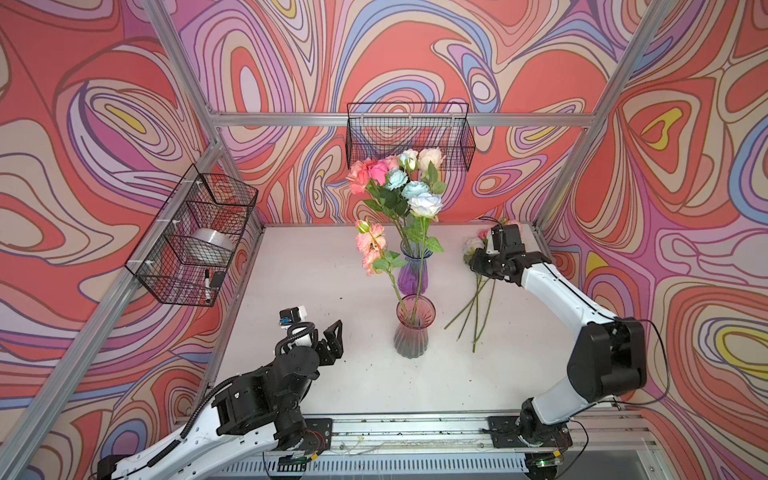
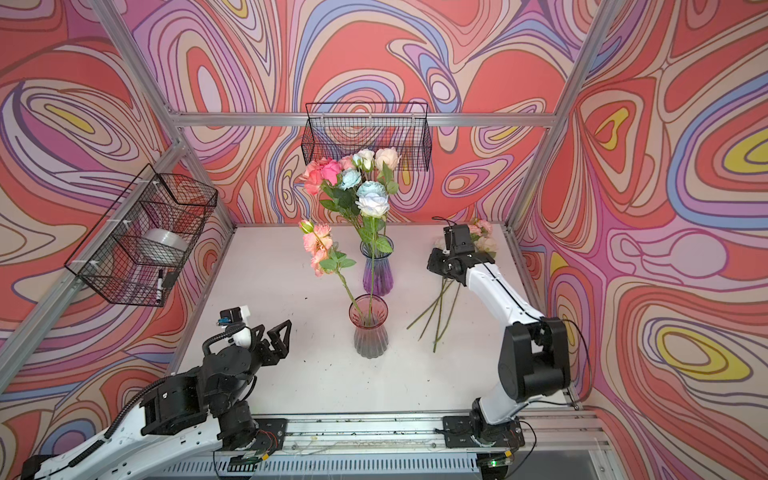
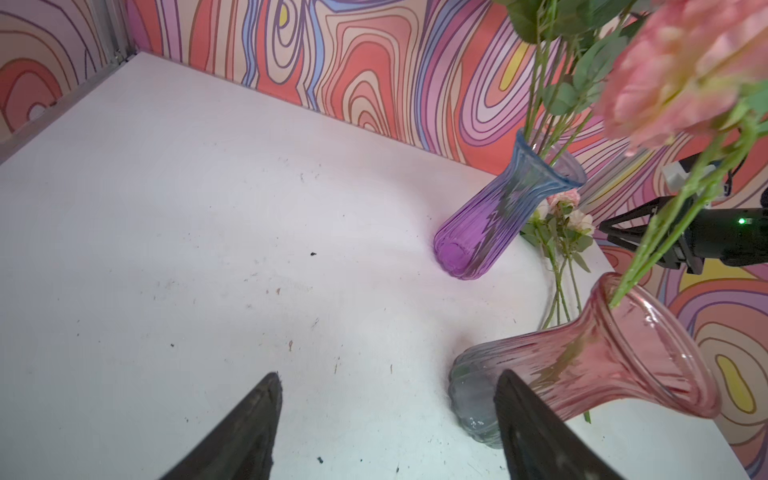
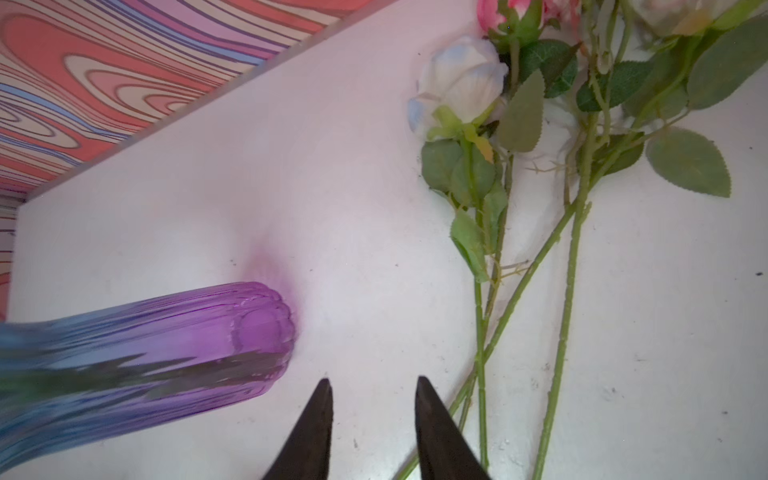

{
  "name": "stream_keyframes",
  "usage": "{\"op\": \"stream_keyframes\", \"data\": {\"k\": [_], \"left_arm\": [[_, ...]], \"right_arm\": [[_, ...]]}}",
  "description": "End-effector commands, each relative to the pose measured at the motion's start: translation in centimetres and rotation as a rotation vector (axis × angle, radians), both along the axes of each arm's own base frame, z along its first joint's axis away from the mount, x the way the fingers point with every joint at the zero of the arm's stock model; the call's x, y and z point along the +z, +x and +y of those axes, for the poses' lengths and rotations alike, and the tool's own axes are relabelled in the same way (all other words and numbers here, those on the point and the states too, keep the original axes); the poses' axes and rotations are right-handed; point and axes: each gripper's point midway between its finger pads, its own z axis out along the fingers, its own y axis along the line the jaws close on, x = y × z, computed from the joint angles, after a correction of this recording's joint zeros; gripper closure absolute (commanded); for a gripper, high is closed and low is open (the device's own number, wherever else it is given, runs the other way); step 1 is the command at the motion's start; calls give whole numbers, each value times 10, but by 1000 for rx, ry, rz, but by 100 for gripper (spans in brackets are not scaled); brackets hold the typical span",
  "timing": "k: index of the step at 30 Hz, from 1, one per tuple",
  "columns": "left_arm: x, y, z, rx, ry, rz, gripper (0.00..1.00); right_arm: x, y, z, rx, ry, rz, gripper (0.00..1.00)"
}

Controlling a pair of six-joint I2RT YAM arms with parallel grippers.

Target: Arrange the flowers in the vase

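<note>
Several flowers (image 1: 401,178) stand in a purple-blue vase (image 1: 411,272) at mid-table. A pink spray rose (image 1: 370,245) leans out of a pink-and-grey vase (image 1: 414,328) in front of it. More flowers (image 1: 478,303) lie loose on the table at the right; a pale rose head (image 4: 461,83) and green stems (image 4: 480,332) show in the right wrist view. My right gripper (image 4: 374,382) hovers over the table beside those stems, open by a narrow gap with nothing in it. Left of the pink vase (image 3: 602,361), my left gripper (image 3: 389,376) is wide open and empty.
A wire basket (image 1: 191,237) on the left wall holds a tape roll (image 1: 212,245) and a marker (image 1: 206,284). Another wire basket (image 1: 409,137) hangs on the back wall behind the bouquet. Aluminium frame posts edge the white table (image 1: 316,270).
</note>
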Motion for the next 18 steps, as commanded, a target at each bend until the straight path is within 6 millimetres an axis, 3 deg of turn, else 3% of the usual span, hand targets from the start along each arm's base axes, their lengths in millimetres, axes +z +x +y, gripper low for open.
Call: {"op": "stream_keyframes", "data": {"k": [1, 4, 5, 10, 18], "left_arm": [[-23, 0, 0, 14, -8, 107, 19], [-37, 6, -19, -58, -106, 205, 19], [-42, 9, -25, -76, -156, 242, 19], [-68, 25, -42, -126, -372, 358, 20], [-70, 37, -53, -155, -403, 392, 21]], "right_arm": [[-24, 1, -19, -25, -72, 90, 71], [-39, -1, -22, -32, -91, 125, 72], [-52, -3, -22, -32, -89, 157, 72], [-83, -16, -16, -10, -61, 234, 73], [-106, -23, -22, -29, -89, 274, 76]]}}
